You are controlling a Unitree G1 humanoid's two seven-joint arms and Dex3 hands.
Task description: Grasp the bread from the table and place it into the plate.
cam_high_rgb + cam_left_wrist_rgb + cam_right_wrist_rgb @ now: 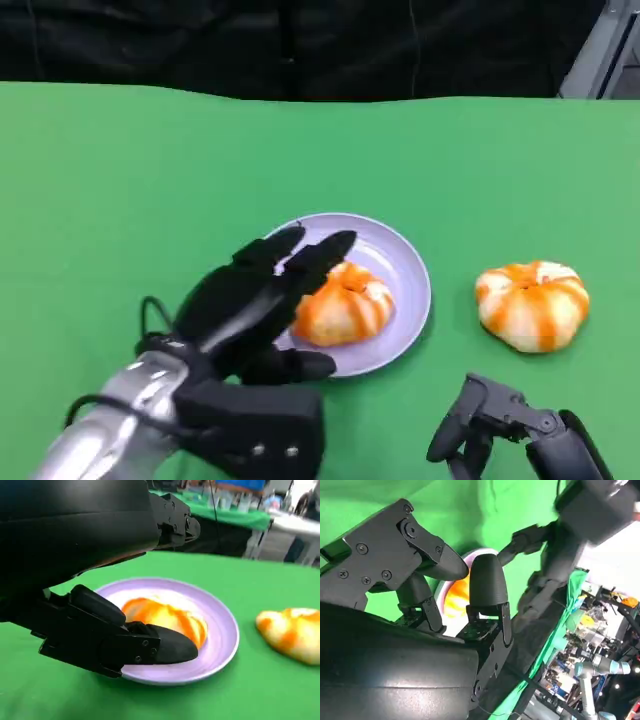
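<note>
1. The left hand (262,300) hovers over the near-left part of the plate (405,268), its fingers spread on both sides of a bread roll (345,305) that lies in the plate. Whether they touch the roll I cannot tell.
2. If this is the release, a good finish is to spread the fingers wider, then lift straight up so the roll is not dragged off the rim.
3. A 2nd bread roll (532,304) sits on the green desk (120,180), to the right of the plate and apart from it.
4. The right hand (480,425) is held above the desk at the near right with nothing in it, its fingers curled loosely downward.
5. Both rolls are round, domed and soft-looking, cream with orange stripes meeting at a dimpled centre.
6. The plate is shallow, smooth and pale lilac, with a raised rim. The desk cover is matte and flat.
</note>
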